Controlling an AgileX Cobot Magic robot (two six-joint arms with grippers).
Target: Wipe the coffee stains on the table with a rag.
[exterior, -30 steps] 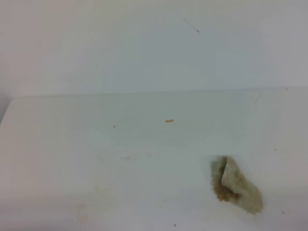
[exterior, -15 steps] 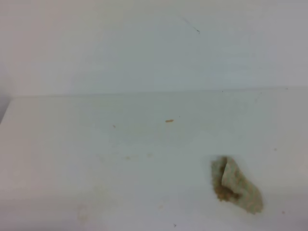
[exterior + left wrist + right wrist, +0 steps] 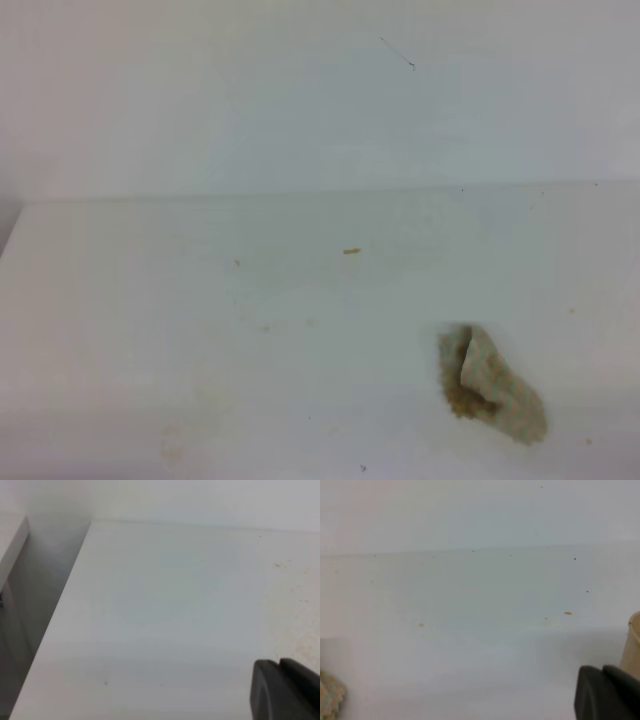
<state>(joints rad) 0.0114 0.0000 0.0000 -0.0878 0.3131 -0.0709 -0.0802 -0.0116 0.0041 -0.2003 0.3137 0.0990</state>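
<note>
I see the crumpled green-beige checkered rag (image 3: 492, 385) lying near the white table's (image 3: 150, 330) front right edge, an orange-brown blotch still at its left side. My right gripper (image 3: 607, 692) is clenched empty; the left (image 3: 285, 687) I can't tell. I'd regrasp centrally, then press flat.

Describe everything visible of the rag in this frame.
The rag is a small pale green-beige woven cloth, crumpled with its upper left part folded up, lying on the white table at the front right. Orange-brown staining covers its left side. No gripper touches it. The right wrist view catches only a checkered corner at its lower left edge.
</note>
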